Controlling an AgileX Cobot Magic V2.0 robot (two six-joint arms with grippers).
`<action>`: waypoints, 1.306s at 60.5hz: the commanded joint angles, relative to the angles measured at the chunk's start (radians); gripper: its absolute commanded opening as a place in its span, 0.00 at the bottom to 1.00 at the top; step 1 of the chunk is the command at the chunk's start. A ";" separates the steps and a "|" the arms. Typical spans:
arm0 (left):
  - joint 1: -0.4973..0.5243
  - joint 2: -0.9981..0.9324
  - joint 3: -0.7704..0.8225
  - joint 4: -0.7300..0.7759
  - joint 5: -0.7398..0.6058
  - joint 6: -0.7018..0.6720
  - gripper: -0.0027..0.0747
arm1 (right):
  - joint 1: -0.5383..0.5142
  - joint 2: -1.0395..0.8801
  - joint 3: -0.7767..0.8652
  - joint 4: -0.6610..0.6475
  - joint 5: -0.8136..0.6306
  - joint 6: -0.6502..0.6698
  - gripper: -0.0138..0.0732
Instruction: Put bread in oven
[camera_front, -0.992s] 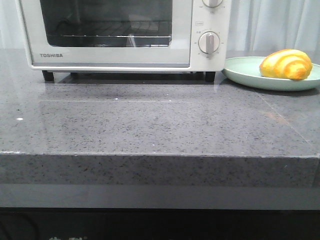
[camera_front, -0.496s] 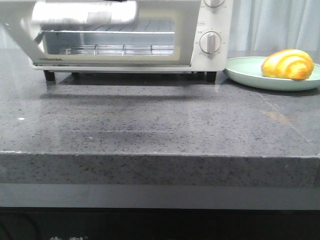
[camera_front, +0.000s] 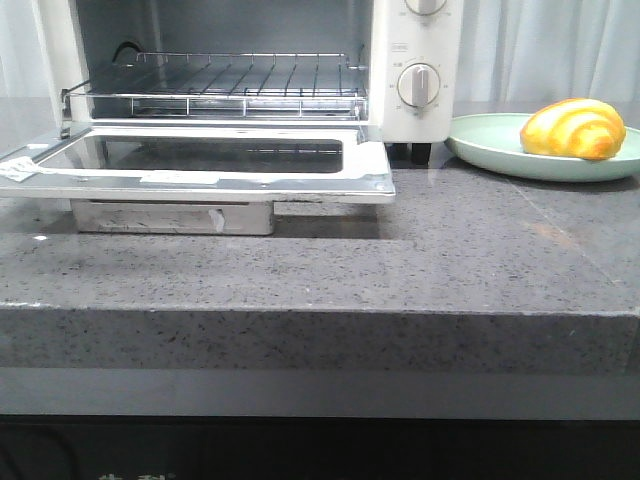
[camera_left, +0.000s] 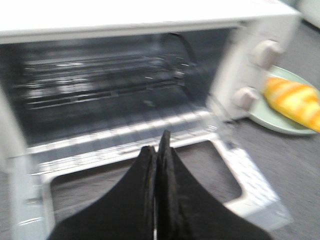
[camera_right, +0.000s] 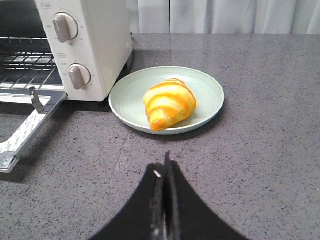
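Note:
The bread (camera_front: 572, 128), a glossy yellow croissant with orange stripes, lies on a pale green plate (camera_front: 490, 145) to the right of the white oven (camera_front: 415, 40). It also shows in the right wrist view (camera_right: 168, 104) and the left wrist view (camera_left: 295, 101). The oven door (camera_front: 200, 172) hangs open and flat, and the wire rack (camera_front: 240, 80) is bare. My left gripper (camera_left: 157, 150) is shut and empty above the open door. My right gripper (camera_right: 165, 167) is shut and empty over the counter, short of the plate (camera_right: 205, 92). Neither gripper shows in the front view.
The dark speckled stone counter (camera_front: 450, 260) carries the oven and plate; its front edge runs across the front view. The open door juts out over the counter. Two round dials (camera_front: 418, 85) sit on the oven's right side. White curtains hang behind.
The oven door has gone from closed, through half open, to fully open and flat. The bread and plate have not moved.

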 joint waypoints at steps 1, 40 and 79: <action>0.065 -0.051 0.000 0.006 -0.084 -0.010 0.01 | 0.000 0.016 -0.037 -0.007 -0.076 -0.008 0.09; 0.348 -0.434 0.371 -0.003 -0.117 -0.021 0.01 | 0.000 0.016 -0.037 -0.005 -0.030 -0.008 0.09; 0.354 -0.456 0.380 -0.003 -0.113 -0.021 0.01 | -0.035 0.431 -0.239 0.018 -0.090 0.178 0.78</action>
